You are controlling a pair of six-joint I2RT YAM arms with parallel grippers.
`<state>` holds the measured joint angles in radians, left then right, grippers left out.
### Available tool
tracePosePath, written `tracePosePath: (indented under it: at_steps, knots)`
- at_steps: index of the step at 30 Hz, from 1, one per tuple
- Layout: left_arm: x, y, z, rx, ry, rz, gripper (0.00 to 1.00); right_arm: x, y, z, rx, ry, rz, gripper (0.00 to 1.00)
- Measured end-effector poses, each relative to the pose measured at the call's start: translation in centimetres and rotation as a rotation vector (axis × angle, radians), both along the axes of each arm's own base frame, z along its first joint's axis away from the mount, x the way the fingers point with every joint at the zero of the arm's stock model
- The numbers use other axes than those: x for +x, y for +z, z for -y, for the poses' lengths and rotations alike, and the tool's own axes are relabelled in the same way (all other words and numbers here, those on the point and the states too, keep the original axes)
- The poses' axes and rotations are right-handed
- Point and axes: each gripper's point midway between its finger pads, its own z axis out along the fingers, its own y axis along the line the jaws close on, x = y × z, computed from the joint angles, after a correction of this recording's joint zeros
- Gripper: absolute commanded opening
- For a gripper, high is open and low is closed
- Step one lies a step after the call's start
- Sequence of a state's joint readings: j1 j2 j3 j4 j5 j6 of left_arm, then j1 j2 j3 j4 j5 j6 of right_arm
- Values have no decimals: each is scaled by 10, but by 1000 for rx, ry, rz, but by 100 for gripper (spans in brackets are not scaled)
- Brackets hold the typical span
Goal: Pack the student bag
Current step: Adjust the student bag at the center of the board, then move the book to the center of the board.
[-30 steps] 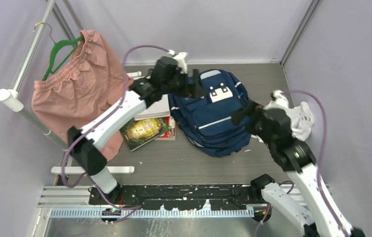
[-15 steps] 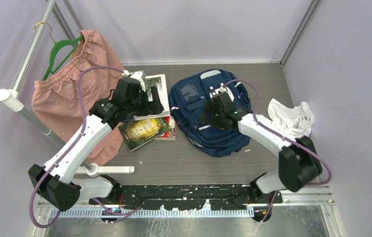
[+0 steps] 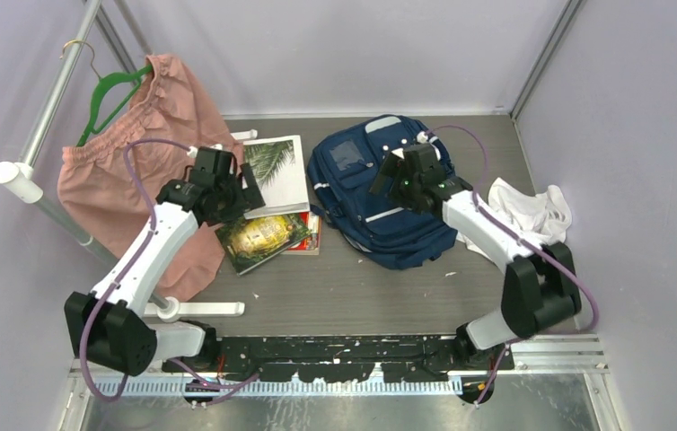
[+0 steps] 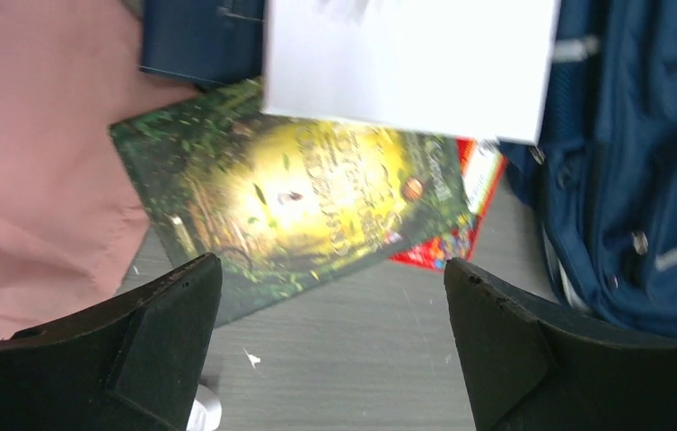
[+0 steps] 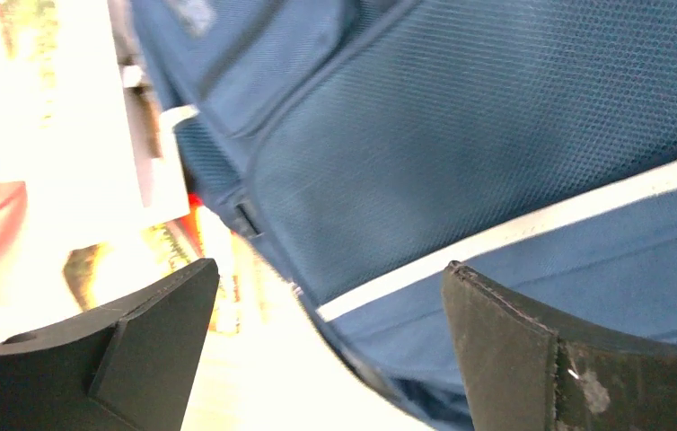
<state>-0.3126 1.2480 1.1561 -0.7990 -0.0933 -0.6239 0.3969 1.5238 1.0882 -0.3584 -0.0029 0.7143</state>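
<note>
Student bag (image 3: 353,206) is lying flat on the grey table (image 3: 335,296), toward the far middle, with a pile of books just beside it on its left and a crumpled white cloth (image 3: 532,215) on its right. Right gripper (image 3: 387,175) hovers over the bag's upper part, jaws spread wide with nothing between them; its wrist cam is mostly navy mesh and a white stripe (image 5: 496,260), with books and table at the left. Left gripper (image 3: 243,193) is wide apart too and empty, hanging above the books: a green-and-gold book (image 4: 299,206), a white book (image 4: 407,63) overlapping its top edge, and a red book (image 4: 461,224) peeking out underneath. Pink shorts (image 3: 128,180) hang on a green hanger (image 3: 110,94) at far left.
</note>
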Motion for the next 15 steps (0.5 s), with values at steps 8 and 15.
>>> tracePosePath:
  at_steps: [8, 15]
  knots:
    - [37, -47, -17, 67, 124, -71, 84, -32, 90, -4, 173, 36, 223, 100]
    - [59, -68, -24, 137, 144, -63, 80, -48, 65, -34, 286, 89, 137, 98]
